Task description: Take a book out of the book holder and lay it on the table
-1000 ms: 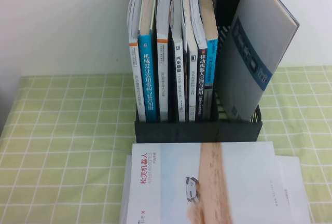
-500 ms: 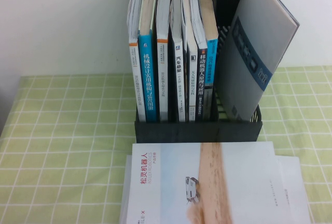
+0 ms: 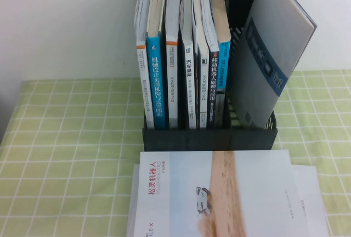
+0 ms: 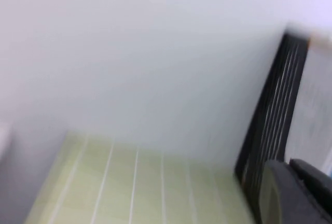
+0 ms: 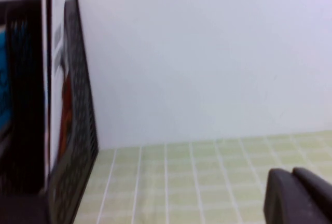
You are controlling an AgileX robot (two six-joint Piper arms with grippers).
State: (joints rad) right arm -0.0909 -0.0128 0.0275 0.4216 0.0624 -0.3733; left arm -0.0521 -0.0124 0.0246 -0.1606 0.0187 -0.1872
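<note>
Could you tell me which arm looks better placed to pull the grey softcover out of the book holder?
Probably the right. The book leans in the book holder's rightmost slot, the side the right hand faces; the left hand sits by the opposite wall.

The right gripper (image 5: 300,197), only a dark finger edge visible, hangs above the table (image 5: 207,175) with its green checked cloth. Well apart from the fingers stands the black book holder (image 5: 78,130), its mesh side facing them, against a white wall (image 5: 207,53).
</note>
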